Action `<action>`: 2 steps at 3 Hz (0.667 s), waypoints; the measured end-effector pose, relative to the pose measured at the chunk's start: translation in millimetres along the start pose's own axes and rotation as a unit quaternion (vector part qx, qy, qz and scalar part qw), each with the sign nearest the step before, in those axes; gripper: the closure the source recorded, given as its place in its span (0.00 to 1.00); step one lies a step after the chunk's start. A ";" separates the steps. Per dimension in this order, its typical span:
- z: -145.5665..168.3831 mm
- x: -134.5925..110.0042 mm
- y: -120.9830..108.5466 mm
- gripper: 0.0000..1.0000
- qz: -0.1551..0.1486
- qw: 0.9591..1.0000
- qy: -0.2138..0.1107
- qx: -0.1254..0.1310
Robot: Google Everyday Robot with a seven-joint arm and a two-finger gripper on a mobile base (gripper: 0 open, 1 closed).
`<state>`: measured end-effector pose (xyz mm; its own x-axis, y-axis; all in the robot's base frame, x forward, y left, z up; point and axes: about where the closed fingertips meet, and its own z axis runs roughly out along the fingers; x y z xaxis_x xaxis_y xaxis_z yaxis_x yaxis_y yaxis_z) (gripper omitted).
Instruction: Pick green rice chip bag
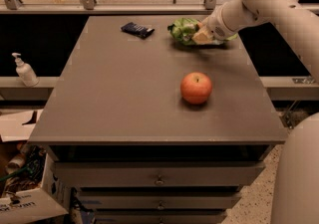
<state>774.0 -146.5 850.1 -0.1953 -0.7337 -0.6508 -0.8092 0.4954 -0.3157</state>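
The green rice chip bag (183, 29), crinkly bright green, is at the far right of the table top. My gripper (202, 35) comes in from the right on the white arm and is shut on the bag's right side. The bag rests on the table. The right part of the bag is hidden behind the gripper.
A red apple (196, 87) sits right of the table's middle. A small dark blue wrapper (137, 29) lies at the far edge, left of the bag. The grey table (114, 98) has drawers below. A soap bottle (24, 70) stands on a ledge at left. Cardboard boxes (25, 203) are at lower left.
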 end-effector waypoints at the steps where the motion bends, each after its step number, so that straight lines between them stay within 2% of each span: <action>1: -20.1 -22.4 -3.1 1.00 -0.017 0.999 -0.030 0.013; 2: -48.0 -52.1 -2.2 1.00 -0.039 0.997 -0.069 0.024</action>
<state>759.4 -131.6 917.8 -0.0515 -0.7013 -0.7110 -0.7911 0.4632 -0.3996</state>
